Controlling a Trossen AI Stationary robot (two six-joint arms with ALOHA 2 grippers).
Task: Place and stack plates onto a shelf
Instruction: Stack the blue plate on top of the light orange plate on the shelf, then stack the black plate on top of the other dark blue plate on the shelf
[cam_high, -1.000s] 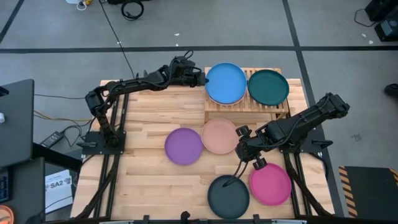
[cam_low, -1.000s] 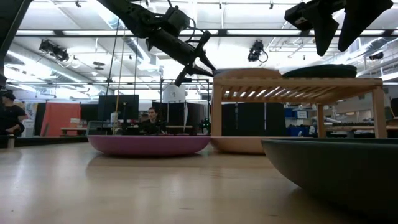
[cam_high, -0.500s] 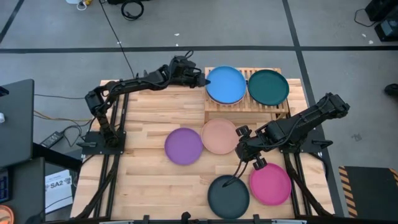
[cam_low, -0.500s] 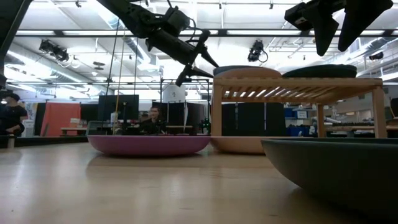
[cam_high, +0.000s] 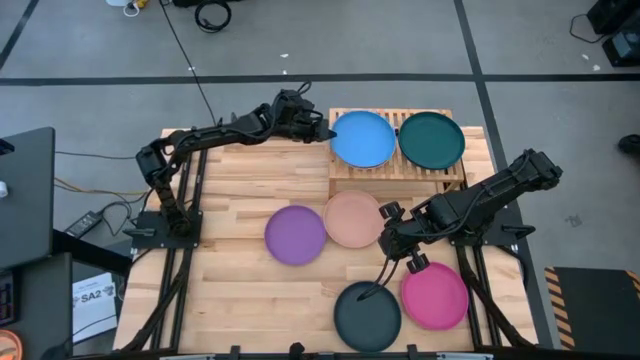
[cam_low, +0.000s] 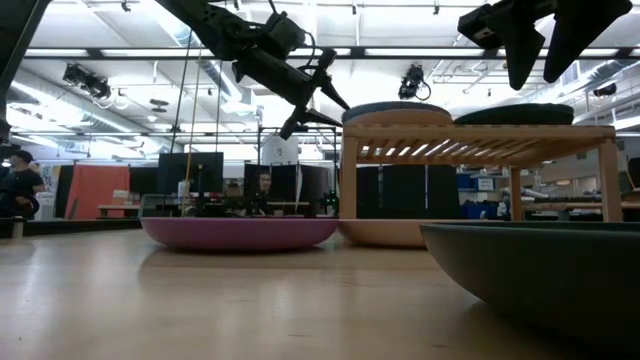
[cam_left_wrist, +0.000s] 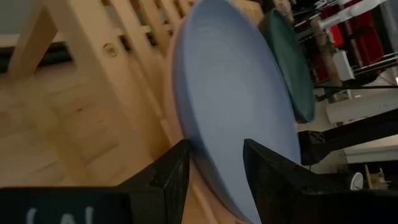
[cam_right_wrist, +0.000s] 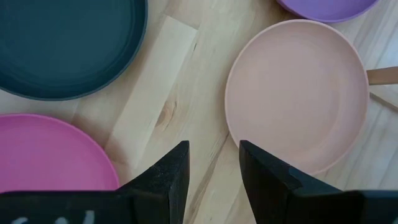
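The blue plate (cam_high: 363, 138) lies flat on the left half of the shelf (cam_high: 400, 175), on top of a peach plate whose rim (cam_left_wrist: 170, 93) shows beneath it. A dark teal plate (cam_high: 431, 139) rests on the shelf's right half. My left gripper (cam_high: 326, 130) is open at the blue plate's left rim, one finger above and one below it (cam_low: 343, 114). On the table lie purple (cam_high: 296, 234), peach (cam_high: 353, 218), black (cam_high: 367, 315) and magenta (cam_high: 435, 296) plates. My right gripper (cam_high: 390, 235) hangs open above the table between them, holding nothing (cam_right_wrist: 213, 149). My left gripper has its open fingers (cam_left_wrist: 177, 171) on either side of the blue plate's left rim (cam_left_wrist: 211, 155), coming in nearly level from the table's left. Whether either finger touches the rim I cannot tell. The plate lies flat on the plate under it.
The shelf stands on legs at the table's far right, with room under it. Bare planks lie on the table's left half and near left corner. People and desks show in the room beyond the table.
My left gripper has opened and let go of the blue plate. The plate has shifted a little nearer, and the plate now lies flat on the peach plate on the shelf. My right arm has kept still.
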